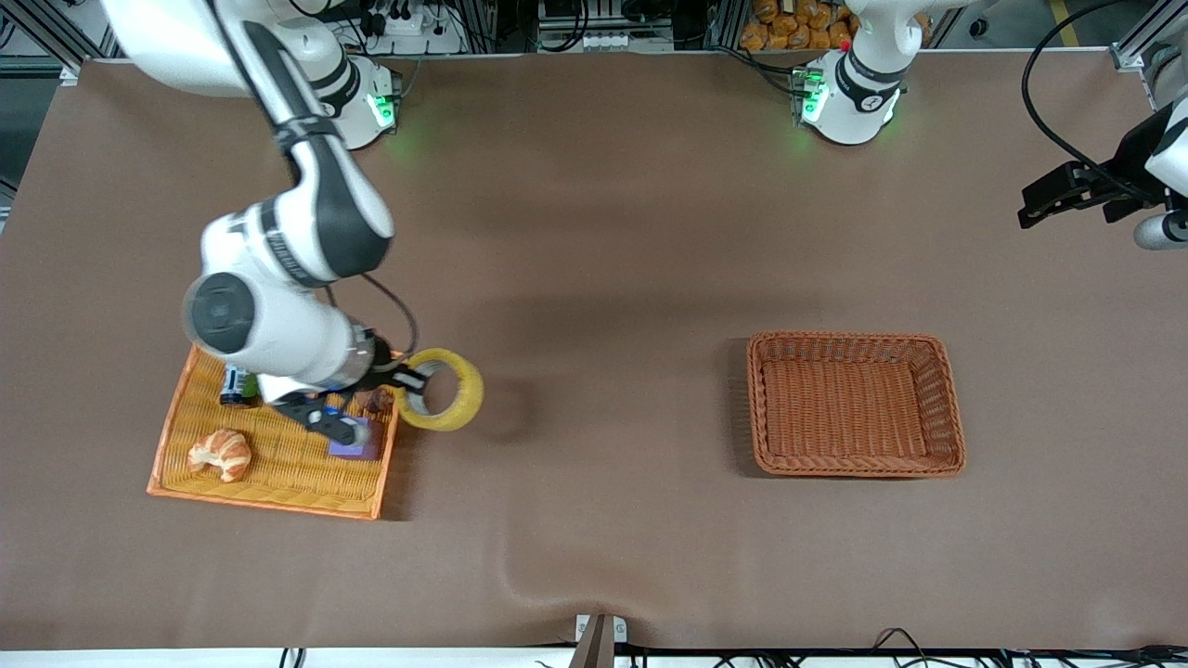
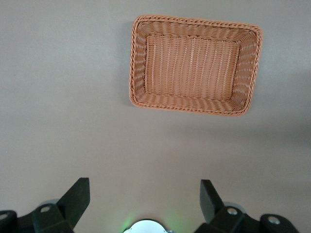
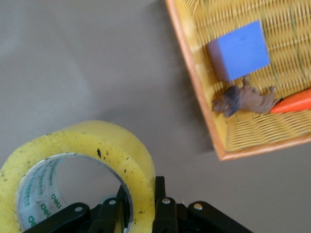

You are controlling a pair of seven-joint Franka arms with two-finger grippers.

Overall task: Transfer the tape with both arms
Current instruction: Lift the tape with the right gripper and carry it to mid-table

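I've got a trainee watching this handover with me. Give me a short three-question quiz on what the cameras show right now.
1. True or false: the right gripper is shut on the tape, holding it up just past the edge of the yellow tray.
2. Which gripper is open? A) left gripper B) right gripper C) both
3. Fill in: the brown basket lies toward the ____ arm's end of the table, with nothing in it.

Key: 1 true; the fingers pinch the roll's wall. 2 A; the left arm waits high at its own end of the table. 3 left.
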